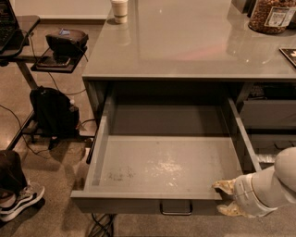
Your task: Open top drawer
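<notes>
The top drawer is a wide grey metal drawer under the grey counter. It stands pulled far out toward me, showing a pale scuffed floor with nothing in it. Its small rectangular pull handle hangs at the middle of the front panel. My gripper is at the drawer's front right corner, to the right of the handle. One yellowish finger lies over the front rim and another lies in front of the panel. The white arm comes in from the right edge.
The grey countertop carries a white cup at the back left and a jar of nuts at the back right. Narrower grey drawers sit to the right. A black backpack, cables, a side table and a person's shoe are on the left.
</notes>
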